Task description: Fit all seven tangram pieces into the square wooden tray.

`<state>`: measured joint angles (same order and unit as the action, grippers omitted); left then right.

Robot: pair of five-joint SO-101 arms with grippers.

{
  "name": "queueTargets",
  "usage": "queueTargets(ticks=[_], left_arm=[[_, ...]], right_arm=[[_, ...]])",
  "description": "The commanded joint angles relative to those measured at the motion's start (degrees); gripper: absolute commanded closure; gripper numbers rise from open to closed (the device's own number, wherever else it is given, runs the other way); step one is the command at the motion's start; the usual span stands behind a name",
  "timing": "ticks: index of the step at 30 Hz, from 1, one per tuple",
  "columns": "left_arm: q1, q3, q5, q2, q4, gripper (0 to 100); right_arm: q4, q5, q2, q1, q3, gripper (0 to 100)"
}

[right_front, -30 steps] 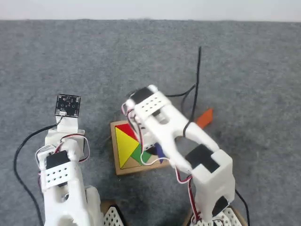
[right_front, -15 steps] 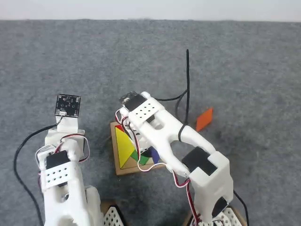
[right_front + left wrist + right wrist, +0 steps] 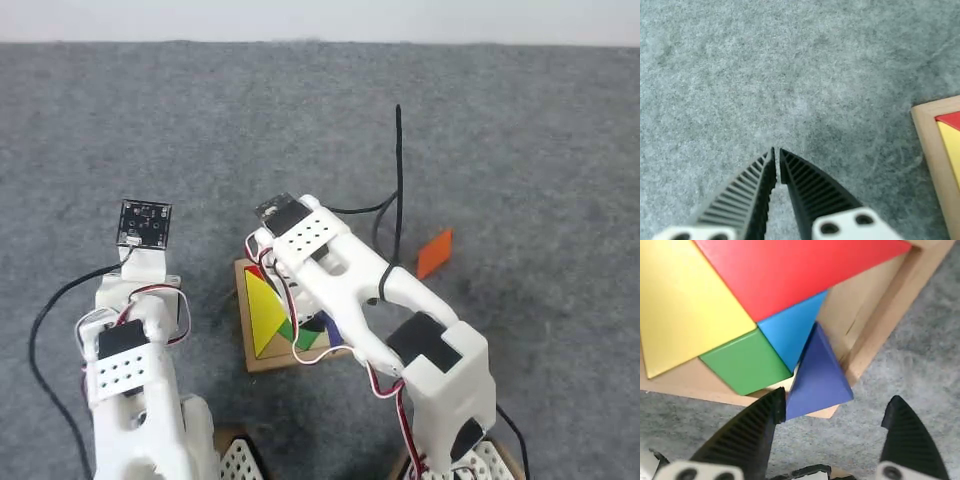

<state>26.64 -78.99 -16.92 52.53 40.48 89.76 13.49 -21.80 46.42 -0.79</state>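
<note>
The square wooden tray (image 3: 243,318) lies between the two arms and holds a red triangle (image 3: 790,270), a yellow triangle (image 3: 685,310), a green piece (image 3: 742,362) and a light blue triangle (image 3: 790,332). A dark blue triangle (image 3: 817,375) rests tilted against the tray's rim (image 3: 880,335), partly over its corner. My right gripper (image 3: 836,397) stands open just above that triangle, one finger on each side. An orange piece (image 3: 434,253) lies on the carpet to the right of the tray. My left gripper (image 3: 776,151) is shut on nothing over bare carpet, left of the tray's corner (image 3: 930,145).
Grey carpet covers the whole table. A black cable (image 3: 398,170) rises from the right arm (image 3: 340,270), which hides much of the tray from above. The left arm (image 3: 130,350) stands at the lower left.
The right arm shifted a little left over the tray. It is still moving. The left arm has not moved.
</note>
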Motion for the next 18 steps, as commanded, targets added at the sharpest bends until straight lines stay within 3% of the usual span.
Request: queueTargets(ticks=[1,5,12,18], left_arm=[[0.4,0.3,-0.7,1.4,-1.2,99],[0.4,0.3,-0.7,1.4,-1.2,99],[0.5,0.3,-0.7,1.4,-1.1,99],[0.5,0.3,-0.7,1.4,-1.1,99]], right_arm=[[0.7,-3.5,4.7,-1.5,4.5,69.0],[1.5,-13.0,4.2,-5.5,7.8,69.1],[2.1,-20.1,4.4,-15.1,7.1,69.3],[0.4,-24.5,4.7,-13.5,-0.9,69.3]])
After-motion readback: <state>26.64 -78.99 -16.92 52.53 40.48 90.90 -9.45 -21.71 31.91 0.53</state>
